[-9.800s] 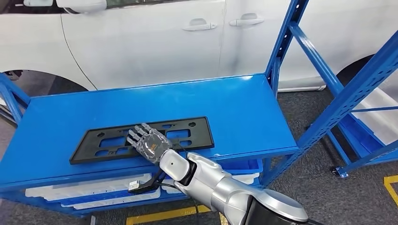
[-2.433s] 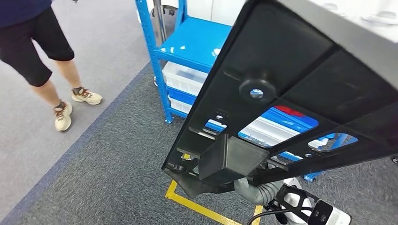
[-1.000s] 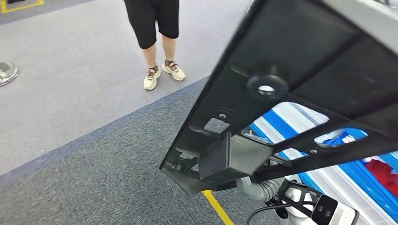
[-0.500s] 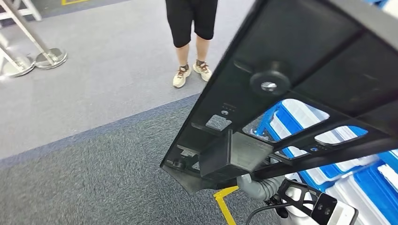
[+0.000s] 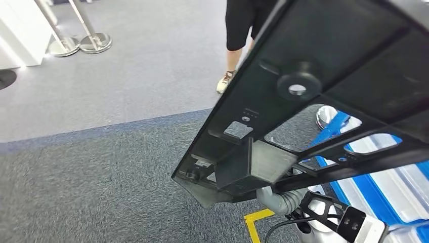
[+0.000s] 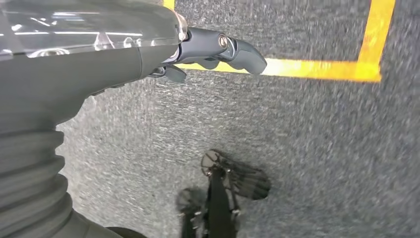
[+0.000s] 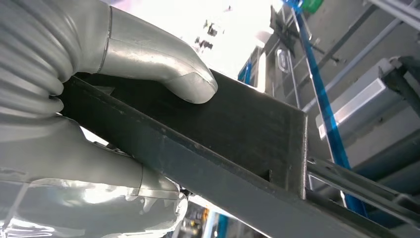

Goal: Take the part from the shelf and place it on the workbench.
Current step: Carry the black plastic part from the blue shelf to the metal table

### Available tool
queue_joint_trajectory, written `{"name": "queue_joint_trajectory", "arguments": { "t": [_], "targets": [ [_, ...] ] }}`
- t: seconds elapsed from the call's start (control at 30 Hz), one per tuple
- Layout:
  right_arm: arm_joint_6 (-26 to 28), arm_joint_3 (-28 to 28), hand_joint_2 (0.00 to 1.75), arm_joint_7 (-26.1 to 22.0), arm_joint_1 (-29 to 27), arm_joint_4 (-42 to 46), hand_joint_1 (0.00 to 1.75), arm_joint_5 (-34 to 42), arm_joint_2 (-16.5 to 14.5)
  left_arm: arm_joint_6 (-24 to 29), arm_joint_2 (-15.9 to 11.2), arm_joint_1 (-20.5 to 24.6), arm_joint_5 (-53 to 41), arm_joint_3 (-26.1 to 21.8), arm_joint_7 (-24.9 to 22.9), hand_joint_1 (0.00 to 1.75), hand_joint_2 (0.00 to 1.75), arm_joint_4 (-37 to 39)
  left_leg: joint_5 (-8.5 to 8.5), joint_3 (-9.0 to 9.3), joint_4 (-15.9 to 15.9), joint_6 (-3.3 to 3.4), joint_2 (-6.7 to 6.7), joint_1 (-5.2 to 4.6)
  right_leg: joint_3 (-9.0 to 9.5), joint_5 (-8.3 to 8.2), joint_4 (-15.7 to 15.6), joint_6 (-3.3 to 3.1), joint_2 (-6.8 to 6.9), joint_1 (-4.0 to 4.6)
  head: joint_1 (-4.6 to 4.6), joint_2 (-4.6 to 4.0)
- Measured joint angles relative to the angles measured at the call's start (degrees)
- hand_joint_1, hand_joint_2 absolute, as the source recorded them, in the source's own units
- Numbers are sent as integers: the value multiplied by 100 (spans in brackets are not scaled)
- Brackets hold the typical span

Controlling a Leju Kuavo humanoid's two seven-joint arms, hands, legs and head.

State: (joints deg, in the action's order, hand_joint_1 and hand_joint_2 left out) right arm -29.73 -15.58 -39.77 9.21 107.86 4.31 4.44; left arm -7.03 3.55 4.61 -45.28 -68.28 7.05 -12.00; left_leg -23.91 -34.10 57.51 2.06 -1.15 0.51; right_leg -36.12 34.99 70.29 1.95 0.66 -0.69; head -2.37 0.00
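Right hand: the right hand (image 7: pixel 99 114) clamps an edge of the part (image 5: pixel 324 101), thick grey thumb pressed on one face, palm against the other.
Left hand: the left hand (image 6: pixel 148 54) hangs over the carpet (image 6: pixel 317 148), dark fingers (image 6: pixel 223 47) slightly curled, holding nothing.
Part: flat black plastic panel, ribbed, with cut-out windows and a round boss; held tilted, from 6 to 2 o'clock in the head view.
Floor: grey carpet, yellow tape (image 5: pixel 255 223).
Person: legs (image 5: pixel 238 30) at 12 o'clock.

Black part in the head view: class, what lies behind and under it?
Through the black part's openings show blue-and-white shelf bins. Beside it stand a person's legs; the part covers the rest of them.
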Motion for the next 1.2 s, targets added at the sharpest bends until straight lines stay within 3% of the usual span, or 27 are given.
{"name": "queue_joint_trajectory", "arguments": {
  "t": [0.03, 0.07, 0.1, 0.13, 0.2, 0.27, 0.33, 0.4, 0.47, 0.53, 0.57, 0.6, 0.67, 0.73, 0.77, 0.83, 0.87, 0.93, 1.0, 1.03, 1.07, 1.1, 1.13, 1.2],
  "targets": [
    [0, 1, 175, 3, -3, -16, 175, 2, 4, -1, -1, 2, 5, -2, 0, 0, 175, 0, -1, -1, 6, 5, -81, -8, -168, 61, 291, 3, -36, -1, 0, 0],
    [1, 1, 175, 4, -4, -31, 175, 2, 7, -1, -1, 0, 6, -5, 0, 0, 175, 0, -2, -1, 14, 6, -162, -14, -242, 9, 377, 1, -49, -2, 0, 0],
    [2, 1, 175, 6, -5, -42, 175, 2, 8, -1, -1, -4, 6, -9, 0, 0, 175, 0, -4, 1, 26, 5, -247, -17, -208, -155, 230, -7, -65, -4, 0, 0],
    [5, 0, 175, 9, -4, -48, 175, 2, 8, -1, -1, -6, 7, -13, 0, 0, 175, 0, -9, 3, 43, -2, -334, -18, -69, -399, -130, -23, -112, -7, 0, 0],
    [12, -1, 175, 15, -3, -54, 175, 2, 8, -2, 5, -2, 13, -26, 0, 0, 175, 1, -18, -25, 84, -37, -488, -12, 242, -738, -892, -63, -405, -25, 0, 0],
    [19, -1, 175, 24, -4, -62, 175, 1, 9, -3, 9, -6, 20, -47, 1, 0, 175, 1, -9, -80, 96, -110, -617, 13, 350, -804, -1194, -90, -591, -19, 0, 0],
    [24, -2, 175, 32, -1, -66, 175, 2, 10, -1, 9, -26, 24, -71, 2, 0, 175, 2, 16, -114, 75, -191, -712, 37, 364, -831, -1244, -137, -470, -12, -1, 0],
    [31, -3, 175, 33, 6, -66, 175, 3, 9, 20, 9, -37, 40, -93, 1, 0, 175, 2, -82, -193, 231, -235, -479, 18, 420, -864, -1330, -214, -306, -23, -1, 0],
    [44, -3, 175, 34, 5, -66, 175, 5, 10, 40, 4, -20, 66, -107, 4, 0, 175, 1, -405, -463, 808, -261, -103, 7, 457, -869, -1372, -269, -121, -5, -1, 0],
    [56, -3, 175, 35, -7, -72, 175, 7, 10, 42, -1, -8, 80, -116, 10, 0, 175, 2, -706, -801, 1518, -297, 27, 27, 461, -854, -1368, -284, 62, 17, -2, 0],
    [62, -3, 175, 36, -13, -77, 175, 7, 10, 39, -1, -15, 82, -121, 15, 0, 175, 2, -723, -865, 1665, -313, 51, 39, 463, -845, -1366, -280, 149, 21, -2, 0],
    [70, -3, 175, 34, -19, -83, 175, 8, 10, 37, -2, -24, 82, -125, 22, 0, 175, 2, -634, -811, 1586, -328, 76, 52, 469, -833, -1361, -269, 228, 21, -2, -1],
    [87, -3, 175, 23, -28, -92, 175, 8, 10, 27, -3, -35, 80, -130, 45, 0, 175, 2, -291, -405, 850, -338, 236, 67, 492, -795, -1338, -232, 369, 22, -2, -1],
    [93, -2, 175, 7, -41, -96, 175, 8, 13, 9, -3, -25, 78, -130, 66, 0, 175, 1, -110, -63, 226, -272, 405, 35, 511, -752, -1306, -173, 479, 46, -2, 0],
    [93, -1, 175, 2, -50, -96, 175, 7, 14, 1, -3, -25, 77, -130, 71, 0, 175, 2, -105, -8, 111, -226, 434, 14, 519, -738, -1299, -142, 526, 59, -2, 0],
    [92, -1, 175, -2, -65, -96, 175, 6, 16, -7, -3, -40, 74, -132, 74, 0, 175, 2, -104, -19, 98, -134, 326, -7, 536, -724, -1303, -82, 602, 61, -2, 0],
    [92, -1, 175, -2, -69, -97, 175, 5, 17, -10, -4, -51, 74, -133, 75, 0, 175, 2, -94, -17, 82, -100, 271, -2, 539, -692, -1277, -48, 548, 47, -1, 0],
    [92, 0, 175, -5, -83, -99, 175, 2, 18, -17, -4, -47, 70, -134, 77, 0, 175, 2, -67, -2, 48, -33, 163, 18, 403, -468, -949, -2, 270, 10, -1, 0],
    [89, 2, 175, -9, -119, -115, 175, -7, 25, -26, -3, -26, 63, -134, 81, 0, 175, 2, -59, -6, 47, 4, 42, 11, 27, -97, -184, 5, 14, -5, 0, -1],
    [87, 3, 175, -9, -139, -130, 175, -13, 28, -31, -3, -21, 60, -134, 83, 0, 175, 2, -58, -10, 52, 13, -29, 4, -170, 27, 188, 4, -24, -4, -1, -1],
    [85, 4, 175, -8, -154, -147, 175, -19, 32, -36, -3, -22, 57, -134, 85, 0, 175, 2, -60, -11, 59, 17, -103, -3, -297, 48, 401, -1, -37, -4, 0, -1],
    [84, 4, 175, -8, -162, -161, 175, -25, 34, -43, -3, -26, 55, -134, 86, 0, 175, 2, -60, -12, 68, 17, -181, -7, -317, -51, 386, -13, -47, -4, 0, -1],
    [83, 4, 175, -8, -164, -170, 175, -27, 35, -51, -3, -29, 48, -134, 89, 0, 175, 2, -60, -10, 76, 16, -264, -9, -223, -248, 136, -33, -75, -3, 0, 0],
    [84, 4, 175, -9, -160, -176, 175, -34, 37, -73, 6, -27, 28, -134, 98, 0, 175, 2, -59, -15, 94, -4, -421, -13, 130, -663, -682, -85, -286, -5, 0, 0]
  ]
}}
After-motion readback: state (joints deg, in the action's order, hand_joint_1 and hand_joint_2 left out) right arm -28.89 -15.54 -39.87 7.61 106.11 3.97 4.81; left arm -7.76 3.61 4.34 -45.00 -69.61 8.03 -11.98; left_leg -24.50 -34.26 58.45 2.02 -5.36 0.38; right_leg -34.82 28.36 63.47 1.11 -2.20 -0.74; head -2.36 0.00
